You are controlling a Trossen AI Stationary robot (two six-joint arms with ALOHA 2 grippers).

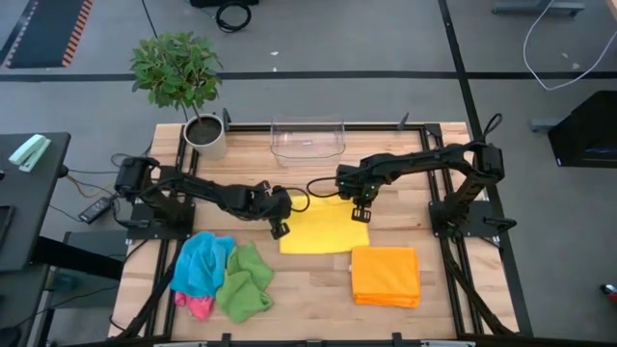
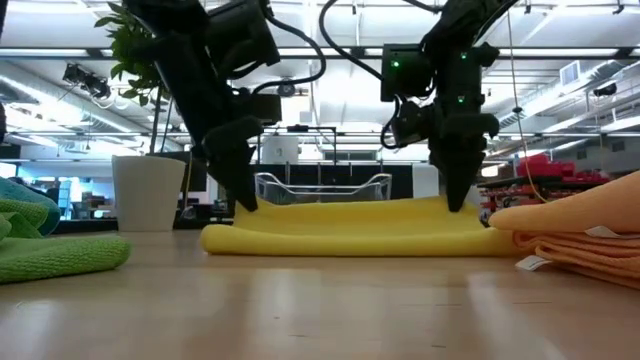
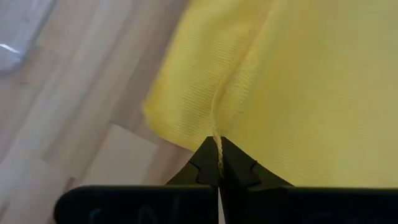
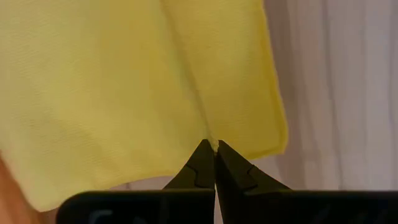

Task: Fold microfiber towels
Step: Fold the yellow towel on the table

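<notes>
Soft ribbed yellow towel [image 1: 323, 229] partly lifted mid-table on pale wood planks [image 1: 308, 299], left gripper [image 1: 280, 228] pinching its near-left edge, right gripper [image 1: 362, 213] pinching right edge, neat orange folded stack [image 1: 386, 276] beside, crumpled blue [image 1: 201, 262], green [image 1: 244, 284], pink [image 1: 199, 306] cloths left, clear plastic bin [image 1: 308, 138] behind

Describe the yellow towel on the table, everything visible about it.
The yellow towel is a soft, finely ribbed microfiber cloth held partly raised mid-table, roughly rectangular. The left claw pinches its left edge and the right claw its right edge, both shut on small raised pleats. The folded orange towels lie just beside one corner.
</notes>
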